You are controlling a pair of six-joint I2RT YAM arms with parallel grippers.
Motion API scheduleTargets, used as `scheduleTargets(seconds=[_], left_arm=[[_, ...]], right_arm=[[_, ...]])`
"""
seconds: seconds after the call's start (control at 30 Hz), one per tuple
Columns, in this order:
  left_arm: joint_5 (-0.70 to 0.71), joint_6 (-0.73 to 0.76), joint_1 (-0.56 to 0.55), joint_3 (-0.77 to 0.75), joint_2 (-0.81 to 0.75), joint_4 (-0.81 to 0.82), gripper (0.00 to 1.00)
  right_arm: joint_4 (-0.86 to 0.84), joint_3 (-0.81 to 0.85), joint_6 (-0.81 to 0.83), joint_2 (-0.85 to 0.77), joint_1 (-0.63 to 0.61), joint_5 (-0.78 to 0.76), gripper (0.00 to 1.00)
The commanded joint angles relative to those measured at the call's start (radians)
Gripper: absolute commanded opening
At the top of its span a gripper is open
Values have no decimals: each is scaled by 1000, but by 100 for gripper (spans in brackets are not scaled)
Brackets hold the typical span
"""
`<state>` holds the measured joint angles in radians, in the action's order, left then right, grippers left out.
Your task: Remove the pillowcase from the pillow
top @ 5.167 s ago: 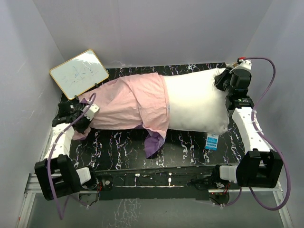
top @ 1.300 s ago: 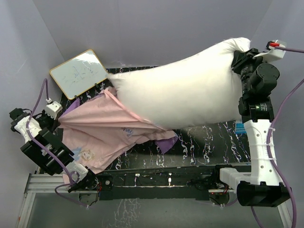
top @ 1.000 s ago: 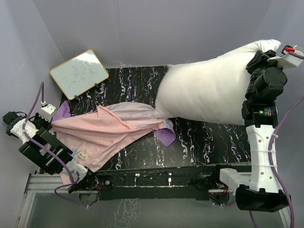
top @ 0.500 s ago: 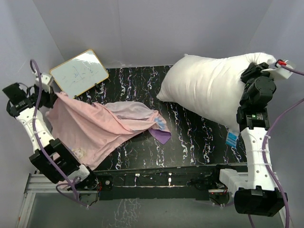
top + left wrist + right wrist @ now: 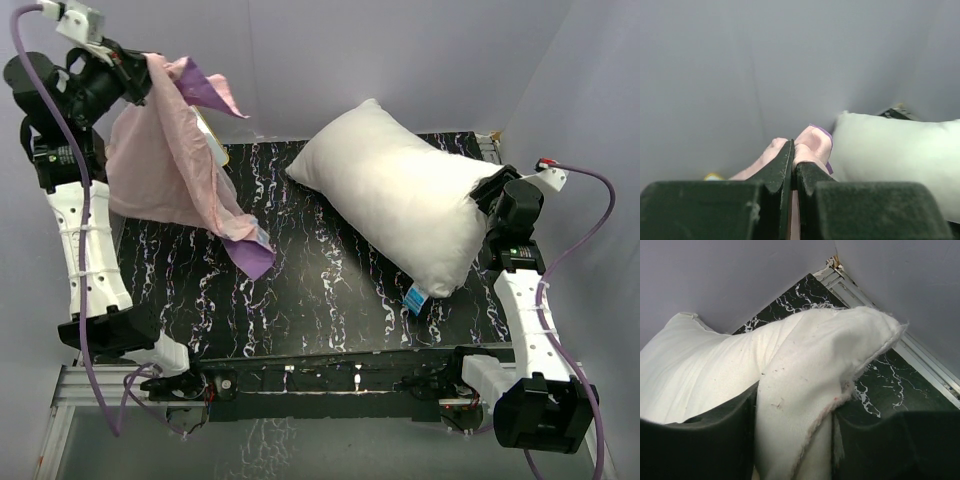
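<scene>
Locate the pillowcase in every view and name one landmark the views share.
Top external: pillowcase hangs at upper left from the left end effector.
Left wrist: a pink fold at lower centre, pinched between the fingers.
Right wrist: not in it.
Shared landmark: the white pillow, in all three.

The pillowcase (image 5: 160, 165) hides nearly all the whiteboard (image 5: 214, 145), only a yellow edge showing. The pillow (image 5: 400, 205) tag (image 5: 417, 298) print is too small to read.
</scene>
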<state>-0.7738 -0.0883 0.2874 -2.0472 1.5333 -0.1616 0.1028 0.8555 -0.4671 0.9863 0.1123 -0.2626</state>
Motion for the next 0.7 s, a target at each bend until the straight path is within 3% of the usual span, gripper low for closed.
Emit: scheduleTargets(seconds=[0.0, 0.1, 0.2, 0.33, 0.37, 0.4, 0.43, 0.47, 0.5, 0.67], left_arm=[[34, -52, -137, -22, -40, -94, 0], [40, -15, -190, 106, -103, -114, 0], [57, 31, -253, 267, -159, -149, 0], [98, 98, -340, 480, -232, -154, 2], [104, 108, -348, 512, -235, -155, 14], [105, 130, -350, 531, -232, -165, 32], [111, 150, -352, 540, -220, -184, 71], [127, 166, -352, 537, -207, -213, 93], [156, 191, -352, 525, -188, -246, 97], [382, 317, -328, 507, -130, -330, 97]], right_arm=[[-110, 7, -25, -16, -5, -2, 54], [-109, 2, -19, -23, -5, -28, 69], [-109, 5, -22, -19, -5, -22, 97], [-107, 2, -40, -22, -5, -47, 98], [-107, -1, -46, -29, -5, -70, 98], [-104, -7, -55, -37, -5, -105, 98], [-103, -16, -68, -51, -5, -148, 98], [-104, -27, -81, -71, -5, -204, 98], [-119, -47, -86, -95, -5, -261, 98], [-322, -237, 10, -271, -4, -572, 98]])
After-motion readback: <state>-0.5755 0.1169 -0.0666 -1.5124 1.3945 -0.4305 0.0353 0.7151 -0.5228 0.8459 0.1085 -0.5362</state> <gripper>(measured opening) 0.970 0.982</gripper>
